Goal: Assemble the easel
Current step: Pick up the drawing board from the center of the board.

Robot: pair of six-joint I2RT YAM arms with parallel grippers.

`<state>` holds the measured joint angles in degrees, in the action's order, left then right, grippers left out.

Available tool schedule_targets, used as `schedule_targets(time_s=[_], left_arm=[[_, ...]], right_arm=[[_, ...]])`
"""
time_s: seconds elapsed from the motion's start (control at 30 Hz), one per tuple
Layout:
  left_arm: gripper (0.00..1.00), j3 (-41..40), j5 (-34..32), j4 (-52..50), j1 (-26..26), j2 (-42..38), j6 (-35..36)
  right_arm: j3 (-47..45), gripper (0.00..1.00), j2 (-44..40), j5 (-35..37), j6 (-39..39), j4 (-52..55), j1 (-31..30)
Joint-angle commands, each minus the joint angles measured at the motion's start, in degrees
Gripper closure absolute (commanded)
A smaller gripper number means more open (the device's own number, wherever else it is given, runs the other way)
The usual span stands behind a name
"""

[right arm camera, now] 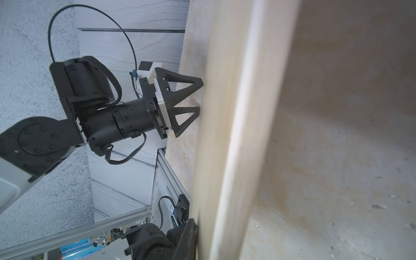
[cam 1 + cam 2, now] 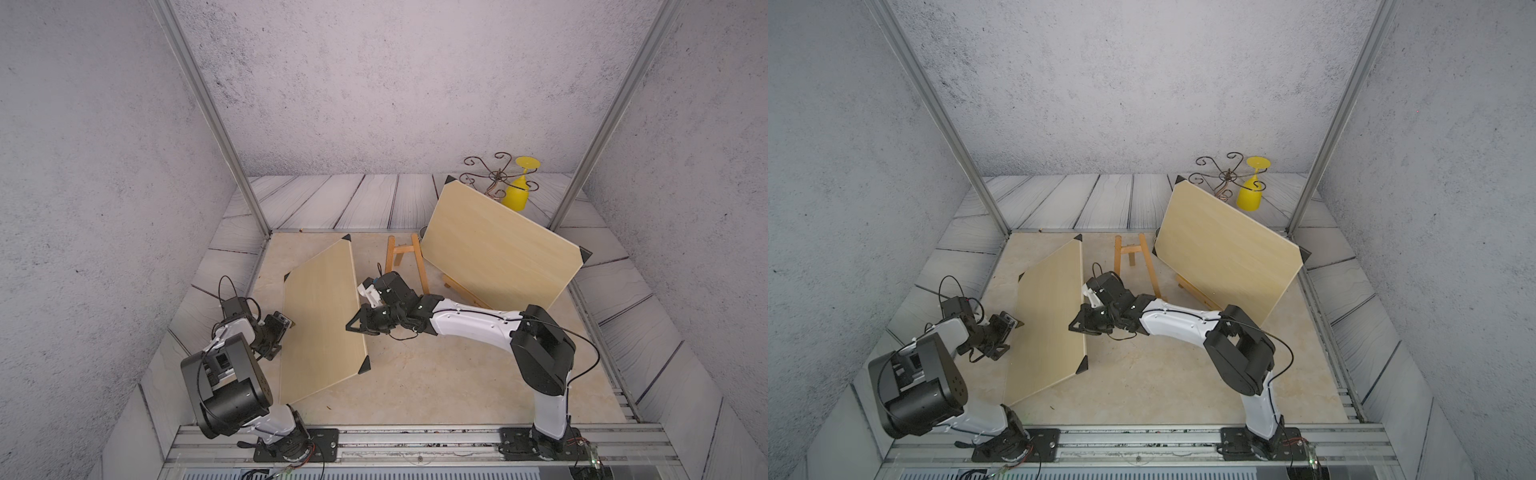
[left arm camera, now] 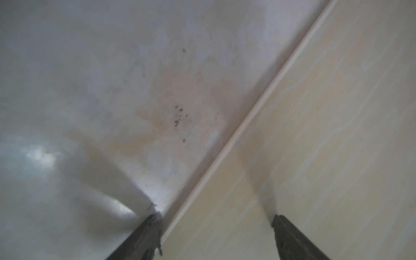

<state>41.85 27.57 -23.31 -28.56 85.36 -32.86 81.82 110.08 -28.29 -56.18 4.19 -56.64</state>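
A light wooden board with black corner caps stands tilted on its lower edge at the left of the table. My right gripper is shut on its right edge, and one finger lies flat against the board's face. My left gripper is open, and the board's left edge runs between its fingers. The wooden easel lies at the back middle, partly hidden behind a second, similar board.
A wire rack with a yellow goblet hanging upside down stands behind the second board. Metal frame posts rise at the back corners. An aluminium rail runs along the front edge.
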Motion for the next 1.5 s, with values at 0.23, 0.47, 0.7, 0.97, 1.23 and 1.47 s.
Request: schedule_targets(time_s=[0.23,0.47,0.7,0.97,1.23,1.47], left_arm=[[0.17,2.2,-0.09,-9.31,-0.08,-8.52,1.74],[0.16,7.17,-4.81,-13.54,-0.62,-14.06,4.18],[0.16,10.66,-3.25,-12.91,-0.62,-19.37,7.51],[0.16,12.43,-0.26,-8.63,-0.29,-26.06,11.41],[0.16,12.39,5.88,-2.23,2.54,-27.83,12.08],[0.17,11.67,10.25,6.72,5.09,-26.88,12.01]], right_arm=[[5.86,1.0,-8.5,4.02,14.19,10.16,-1.81],[8.3,1.0,-13.4,7.38,20.39,20.89,-2.02],[13.36,1.0,-16.8,12.94,26.52,32.91,-1.95],[18.75,1.0,-20.01,20.06,34.19,44.25,-1.89],[19.03,1.0,-23.17,26.07,39.7,50.21,-1.81],[15.87,1.0,-26.9,32.05,44.75,51.6,-1.74]])
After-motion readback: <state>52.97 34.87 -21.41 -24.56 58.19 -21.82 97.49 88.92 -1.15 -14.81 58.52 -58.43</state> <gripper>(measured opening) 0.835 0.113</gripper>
